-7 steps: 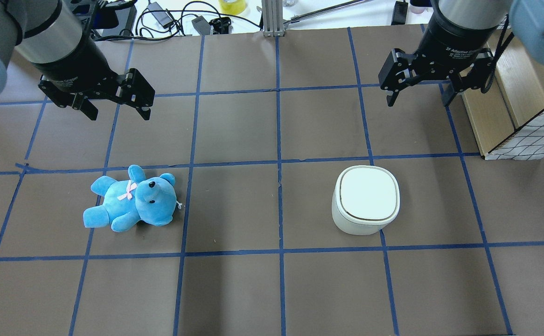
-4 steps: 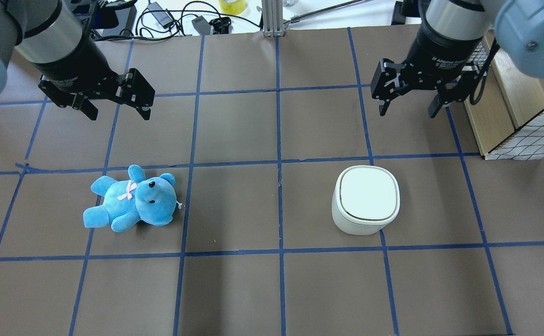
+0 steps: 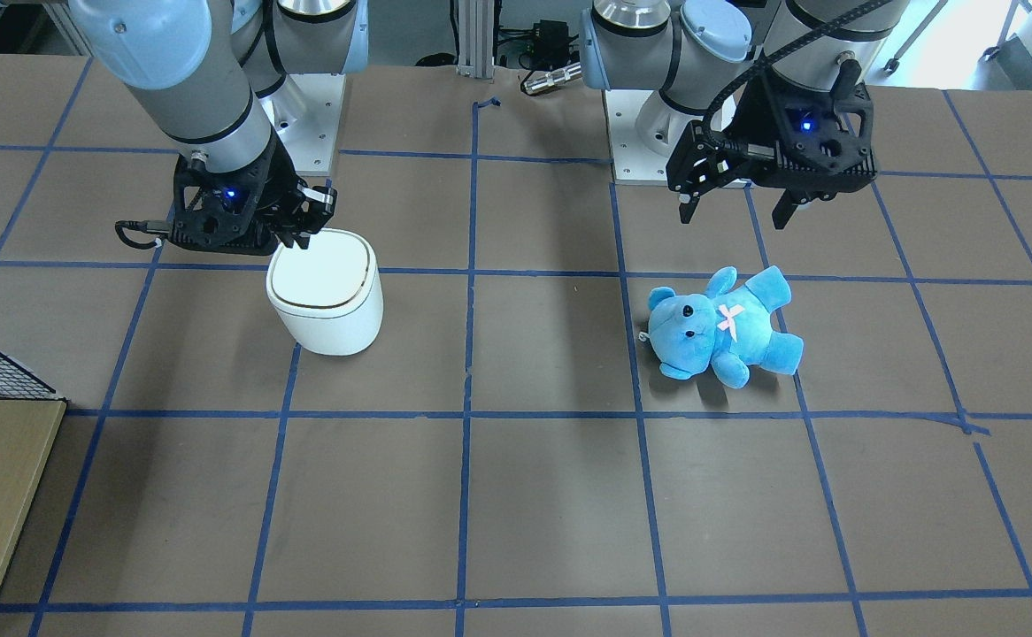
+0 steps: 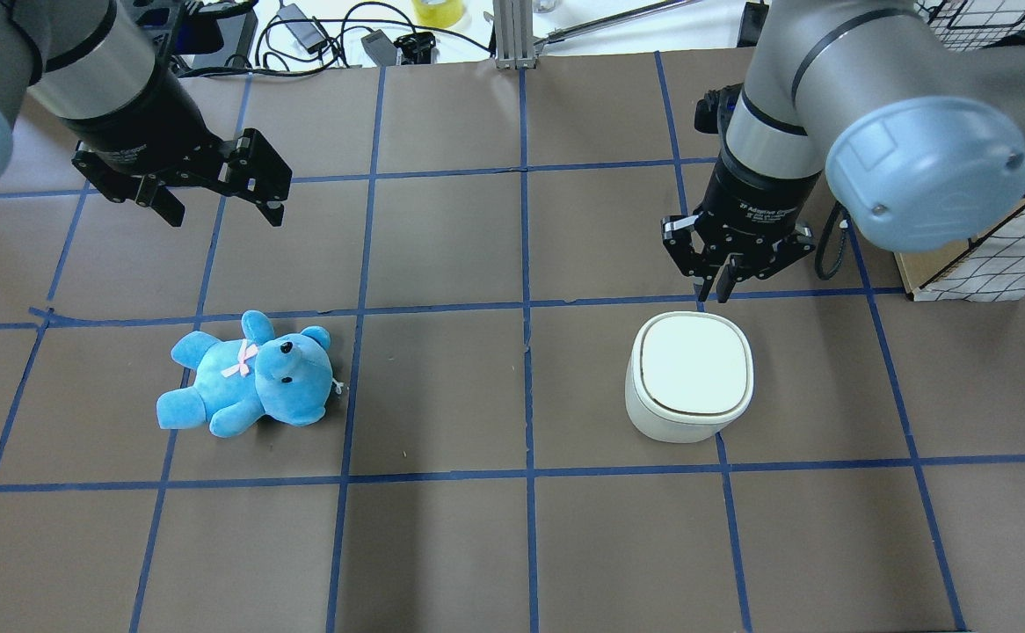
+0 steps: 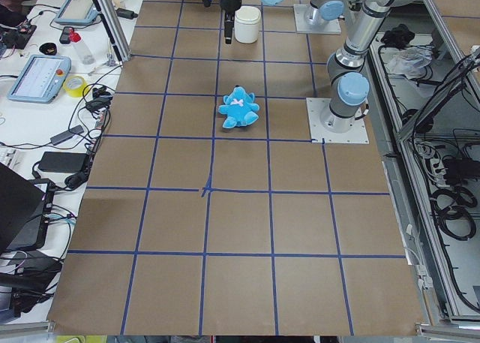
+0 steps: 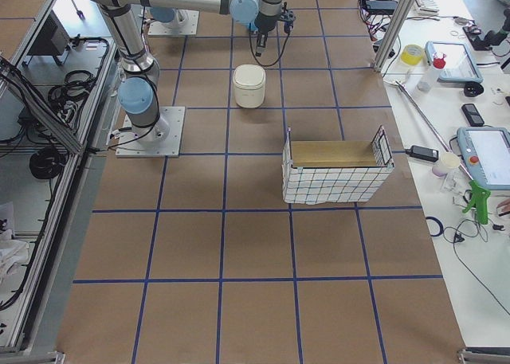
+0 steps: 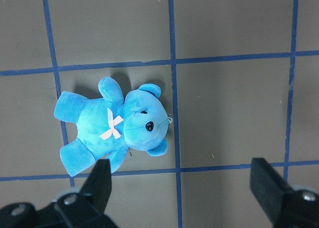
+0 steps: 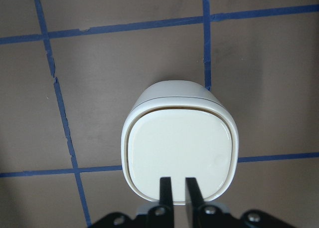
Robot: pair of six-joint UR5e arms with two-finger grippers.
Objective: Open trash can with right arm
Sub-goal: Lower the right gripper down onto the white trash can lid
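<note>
One shift since before: right gripper [image 4: 715,294], then spread, now pressed nearly together just beyond far rim of closed trash can [image 4: 693,374], mid-right on surface [image 4: 442,378]. Bare surface round its sides. Left gripper [image 4: 224,211] spread, apart from teddy [image 4: 244,378].

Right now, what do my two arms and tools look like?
Both arms: silver tubes, pale-blue joint caps. The right tool and left tool are black, two-fingered, blue-lit. The right arm trails a thin looping black cable; the left arm carries a ribbed black hose.
</note>
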